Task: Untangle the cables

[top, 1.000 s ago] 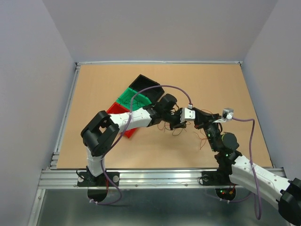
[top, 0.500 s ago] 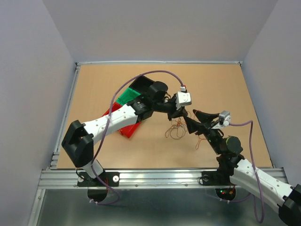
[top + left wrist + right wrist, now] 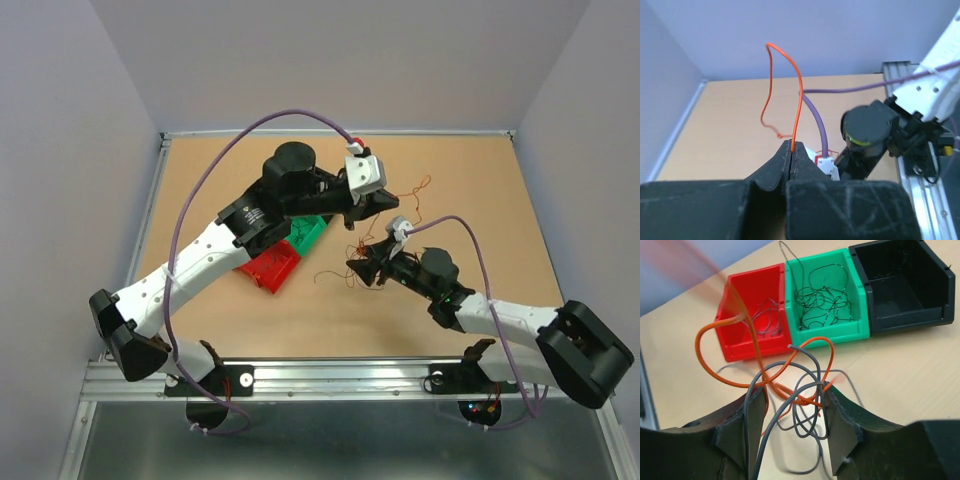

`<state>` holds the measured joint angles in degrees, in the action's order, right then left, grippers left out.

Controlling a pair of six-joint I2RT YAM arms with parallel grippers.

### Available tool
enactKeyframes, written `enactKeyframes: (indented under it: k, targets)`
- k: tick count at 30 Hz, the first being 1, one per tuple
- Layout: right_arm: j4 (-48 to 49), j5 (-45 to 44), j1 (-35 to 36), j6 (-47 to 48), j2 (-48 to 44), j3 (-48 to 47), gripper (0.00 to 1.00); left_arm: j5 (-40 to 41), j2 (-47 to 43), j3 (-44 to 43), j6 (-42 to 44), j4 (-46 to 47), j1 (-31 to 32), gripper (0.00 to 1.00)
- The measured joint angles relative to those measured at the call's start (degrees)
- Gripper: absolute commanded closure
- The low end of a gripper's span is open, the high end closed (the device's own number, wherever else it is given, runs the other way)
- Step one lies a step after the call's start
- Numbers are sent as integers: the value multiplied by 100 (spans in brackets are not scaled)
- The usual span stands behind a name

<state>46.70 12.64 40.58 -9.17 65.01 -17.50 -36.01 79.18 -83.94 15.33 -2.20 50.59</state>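
The cables are a loose tangle of thin orange and grey wires hanging above the table, seen from above as a small clump between the two grippers. My left gripper is shut on one orange wire that rises in a loop above its tips; from above this gripper is raised over the table's middle with the wire trailing to the right. My right gripper is open low over the table, its fingers standing either side of the tangle, and sits at the clump.
Three bins stand in a row: a red bin with a few grey wires, a green bin with several dark wires, and a black bin. From above, the left arm covers part of the green bin beside the red bin.
The left arm has risen and swung toward the back, drawing an orange wire up out of the clump. The right gripper has opened and moved left to the clump.
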Motion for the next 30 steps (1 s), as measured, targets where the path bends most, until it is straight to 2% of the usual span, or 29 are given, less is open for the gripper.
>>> enactKeyframes:
  k: [3, 7, 11, 13, 16, 19, 21, 23, 24, 25, 26, 28, 30]
  targets:
    - [24, -76, 0, -9, 555, -367, 52, 520, 17, -638, 92, -376, -35, 100]
    - [-52, -407, 0, -52, 756, -529, 59, 1558, 188, -2164, 153, -695, -358, 100]
    - [-713, -1257, 4, -247, 800, -852, 69, 2481, 584, -3648, 96, -767, -973, 100]
    - [-1172, -2059, 13, -444, 798, -1091, 75, 2870, 800, -4218, 55, -734, -1261, 100]
    - [-1672, -2979, 13, -730, 691, -1211, 78, 3224, 1095, -4618, 57, -748, -1580, 100]
    - [-2109, -3698, 13, -938, 407, -1204, 76, 3364, 1279, -4505, 105, -748, -1668, 100]
    - [-2295, -4096, 13, -1064, 125, -1200, 71, 3412, 1443, -4282, 127, -745, -1733, 100]
    - [-2398, -4358, 13, -1150, -118, -1196, 60, 3425, 1602, -4094, 127, -761, -1797, 100]
    - [-2437, -4531, 13, -1204, -256, -1176, 50, 3416, 1722, -4041, 125, -800, -1858, 100]
    - [-2474, -4664, 13, -1237, -361, -1156, 32, 3418, 1832, -4039, 122, -817, -1912, 100]
    - [-2518, -4767, 13, -1283, -437, -1152, 24, 3418, 1930, -4039, 120, -820, -1978, 100]
    - [-2531, -4968, 13, -1360, -549, -1115, 16, 3418, 2065, -4030, 105, -831, -2122, 100]
    - [-2581, -5178, 15, -1432, -732, -997, 12, 3397, 2118, -4015, 90, -828, -2232, 100]
